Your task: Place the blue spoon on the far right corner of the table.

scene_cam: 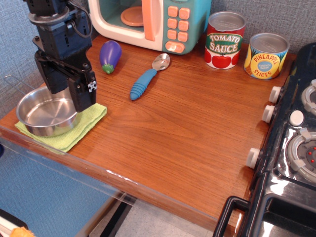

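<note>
The blue spoon point(147, 78) lies flat on the reddish-brown table point(187, 133), toward the back, just in front of the toy microwave. Its silver bowl points to the back right and its ribbed blue handle to the front left. My black gripper point(69, 96) hangs at the left side of the table, over a steel bowl, well to the left of the spoon and apart from it. Its fingers stand apart and hold nothing.
A steel bowl point(47, 114) sits on a green cloth point(81, 129) at the front left. A purple eggplant point(110, 56) lies left of the spoon. A toy microwave point(153, 22), a tomato sauce can point(224, 40) and a pineapple can point(266, 56) line the back. A black stove point(291, 148) borders the right edge.
</note>
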`<state>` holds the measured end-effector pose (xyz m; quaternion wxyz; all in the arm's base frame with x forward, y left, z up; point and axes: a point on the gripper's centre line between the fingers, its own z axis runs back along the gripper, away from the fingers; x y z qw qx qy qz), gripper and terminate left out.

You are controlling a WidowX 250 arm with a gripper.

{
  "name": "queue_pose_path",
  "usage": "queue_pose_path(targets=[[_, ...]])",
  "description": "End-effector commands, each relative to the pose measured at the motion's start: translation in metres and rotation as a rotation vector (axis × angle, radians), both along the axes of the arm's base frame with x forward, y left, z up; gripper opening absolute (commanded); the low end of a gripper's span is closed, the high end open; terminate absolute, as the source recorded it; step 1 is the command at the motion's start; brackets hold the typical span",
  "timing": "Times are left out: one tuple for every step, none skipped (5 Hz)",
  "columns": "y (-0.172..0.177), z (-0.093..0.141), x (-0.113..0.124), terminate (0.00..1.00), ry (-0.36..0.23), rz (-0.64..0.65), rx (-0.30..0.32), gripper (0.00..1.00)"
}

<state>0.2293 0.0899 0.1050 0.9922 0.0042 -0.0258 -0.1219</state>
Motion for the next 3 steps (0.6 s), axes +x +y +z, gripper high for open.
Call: queue_pose_path(targets=[[0.0, 0.0, 0.0, 0.0, 0.0, 0.0, 0.0, 1.0], [-0.001, -0.016, 0.037, 0.0, 0.009, 0.084, -0.026, 1.0], [0.0, -0.016, 0.071, 0.0, -0.025, 0.129, -0.035, 1.0]])
